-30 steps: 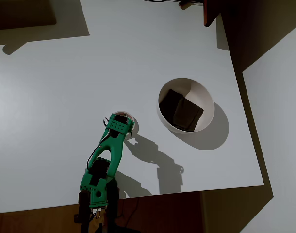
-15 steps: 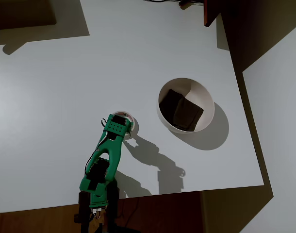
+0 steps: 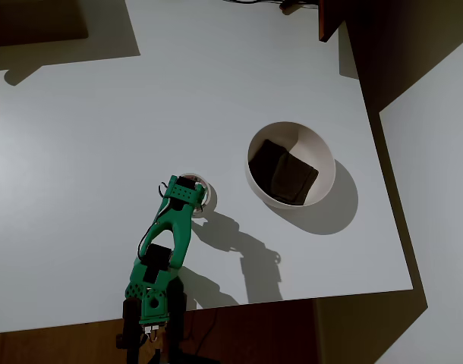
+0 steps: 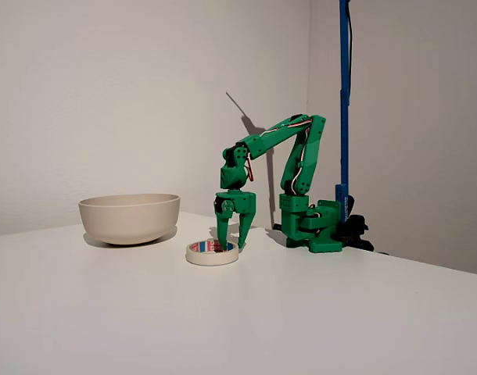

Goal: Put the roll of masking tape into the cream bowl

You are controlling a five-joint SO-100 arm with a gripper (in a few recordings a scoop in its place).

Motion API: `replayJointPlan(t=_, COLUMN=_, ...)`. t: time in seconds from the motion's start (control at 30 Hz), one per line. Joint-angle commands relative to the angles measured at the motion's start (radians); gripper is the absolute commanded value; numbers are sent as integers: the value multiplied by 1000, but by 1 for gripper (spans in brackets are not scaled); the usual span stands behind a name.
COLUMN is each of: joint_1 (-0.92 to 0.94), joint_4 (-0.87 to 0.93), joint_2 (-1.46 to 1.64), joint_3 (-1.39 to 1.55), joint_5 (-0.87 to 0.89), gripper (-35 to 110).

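The roll of masking tape [image 4: 212,253] lies flat on the white table, a small cream ring with reddish print inside. My green gripper [image 4: 232,241] points straight down on it, open. One finger stands inside the ring's hole and the other just outside its right wall. From overhead, the gripper [image 3: 189,194] covers most of the roll of masking tape [image 3: 206,189], and a sliver of rim shows. The cream bowl [image 3: 316,148] sits to the right of the tape with dark brown square pieces inside. In the fixed view the cream bowl [image 4: 129,219] stands left of the tape.
The arm's base [image 4: 313,226] is at the table's near edge in the overhead view. A blue pole [image 4: 344,94] rises behind the base. A dark wooden block [image 3: 330,19] overlaps the table's far right corner.
The gripper has sunk a little lower onto the tape roll, and its shadow has shifted. The tape and bowl have not moved.
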Motion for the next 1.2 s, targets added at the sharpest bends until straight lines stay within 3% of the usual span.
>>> replayJointPlan(t=0.0, joint_1=-12, joint_4=-17, joint_2=-18, joint_3=-52, joint_5=20, gripper=11)
replayJointPlan(t=0.17, joint_1=-32, joint_4=-21, joint_2=-15, joint_3=-51, joint_5=15, gripper=7)
replayJointPlan(t=0.3, joint_1=-43, joint_4=-25, joint_2=-14, joint_3=-51, joint_5=20, gripper=-8)
replayJointPlan(t=0.7, joint_1=-66, joint_4=-61, joint_2=21, joint_3=-49, joint_5=25, gripper=-8)
replayJointPlan(t=0.9, joint_1=-61, joint_4=-15, joint_2=216, joint_3=-49, joint_5=32, gripper=-8)
replayJointPlan(t=1.17, joint_1=-57, joint_4=176, joint_2=655, joint_3=-48, joint_5=58, gripper=-8)
